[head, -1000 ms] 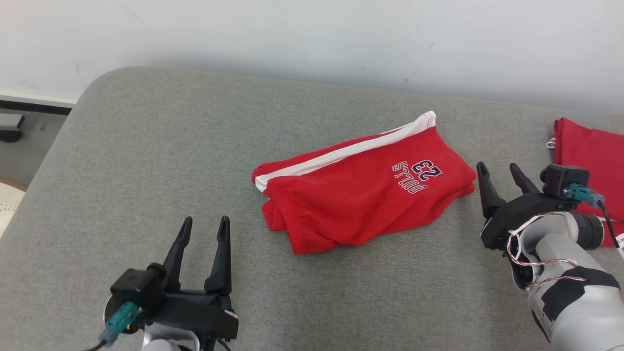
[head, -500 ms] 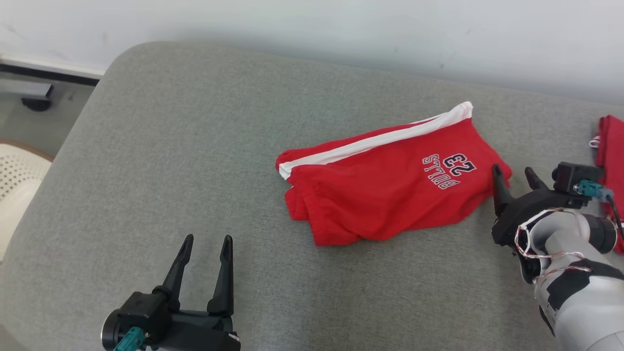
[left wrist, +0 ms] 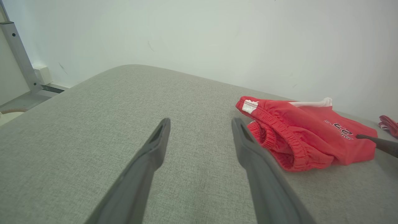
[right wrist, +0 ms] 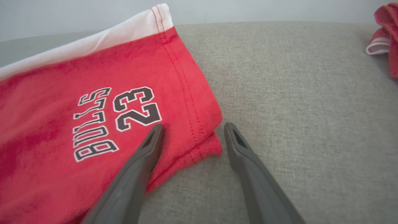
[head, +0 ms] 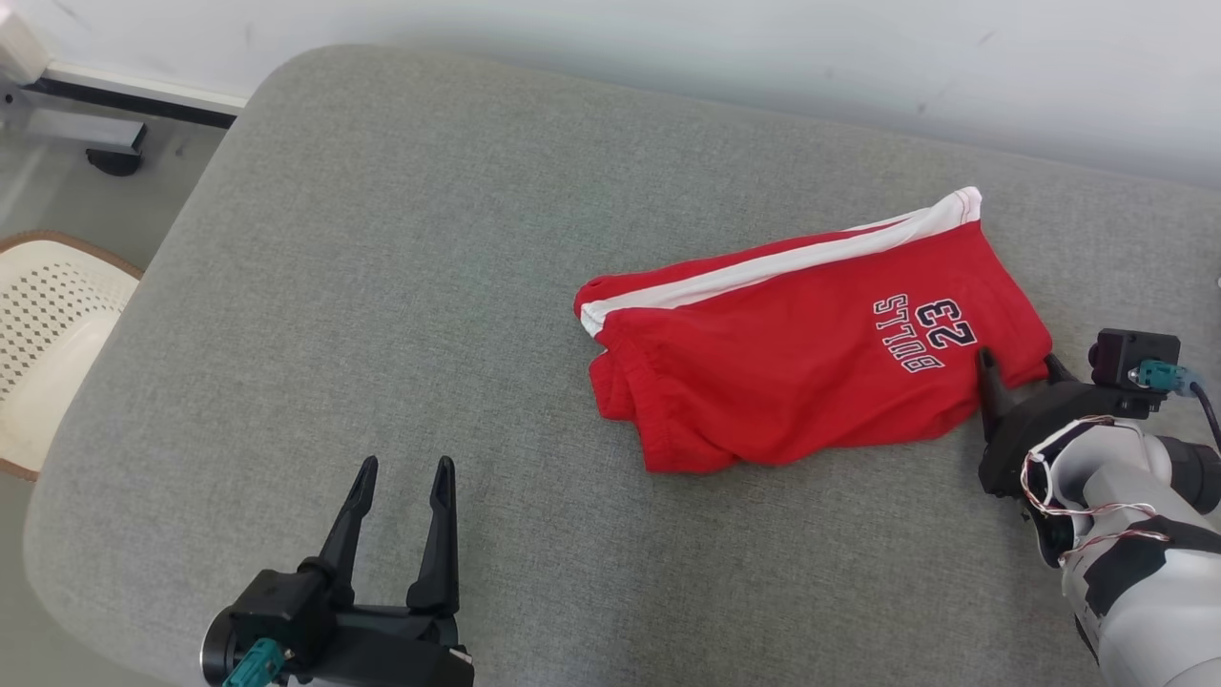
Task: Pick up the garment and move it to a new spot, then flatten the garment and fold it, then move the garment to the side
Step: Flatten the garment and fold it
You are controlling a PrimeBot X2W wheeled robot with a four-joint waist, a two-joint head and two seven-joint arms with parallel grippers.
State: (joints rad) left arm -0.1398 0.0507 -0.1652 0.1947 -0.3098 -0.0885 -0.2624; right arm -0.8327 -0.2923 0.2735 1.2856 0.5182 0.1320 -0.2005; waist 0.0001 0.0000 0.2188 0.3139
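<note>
The garment is a pair of red shorts with a white side stripe and "BULLS 23" printed on it, folded on the grey cushion. My right gripper is open, its jaws astride the right hem corner of the shorts, one finger over the cloth and one over bare cushion. My left gripper stands open near the front edge, well left of the elastic waistband end, with nothing between its fingers.
Another red cloth lies at the far right of the cushion. A white wall runs behind. Left of the cushion are a cream perforated basket and a metal stand foot on the floor.
The head camera has turned left, shifting the scene right. My right gripper has advanced from beside the shorts onto their hem corner. The left gripper has stayed open and empty.
</note>
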